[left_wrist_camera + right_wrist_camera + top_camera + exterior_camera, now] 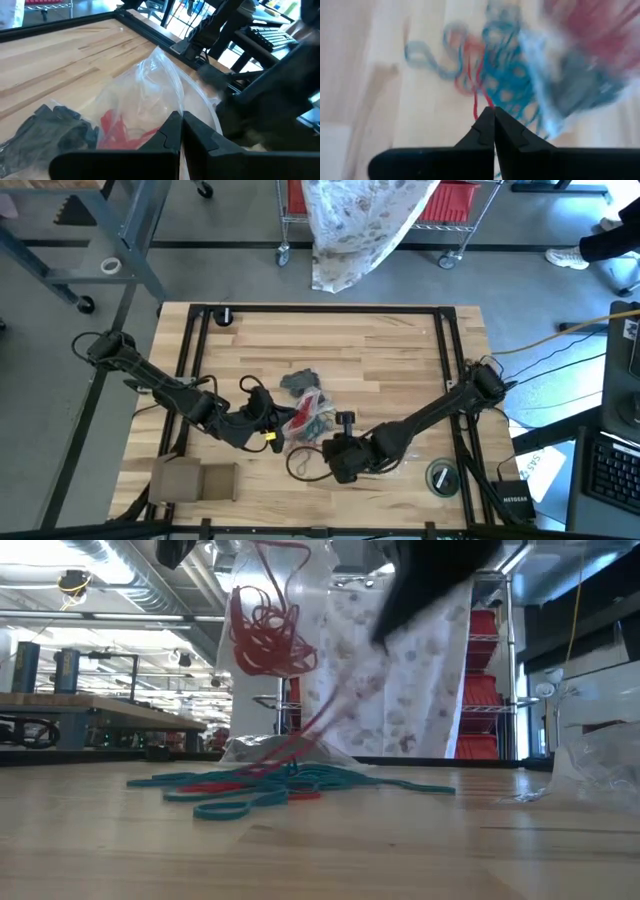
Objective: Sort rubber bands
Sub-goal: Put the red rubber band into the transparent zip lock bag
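A pile of teal and red rubber bands point(290, 783) lies on the wooden table near its front middle. My left gripper point(179, 118) is shut on a clear plastic bag point(145, 95) holding red rubber bands point(265, 635), raised above the table. My right gripper point(493, 111), just right of the pile in the high view point(325, 452), is shut on a red rubber band point(479, 100) that runs down to the pile. A second bag with dark grey bands point(50, 131) lies beside the clear one. My left gripper pinches the clear bag's upper edge point(172, 107) between its two fingers, coming from the table's left and slanting a little downward. The bag hangs below the fingers with the red bands bunched inside; its lower end hangs clear above the table. My right gripper pinches a red rubber band point(483, 106) at its fingertips, pointing steeply down from above. The band stretches taut from the fingers down into the pile point(330, 705), where its lower end stays among the teal bands.
A flat cardboard box point(195, 480) sits at the front left, a round lidded piece point(441, 477) at the front right and a small black object point(225, 316) at the far left. Another clear bag point(600, 760) lies to the right. The black frame point(320, 308) rims the table.
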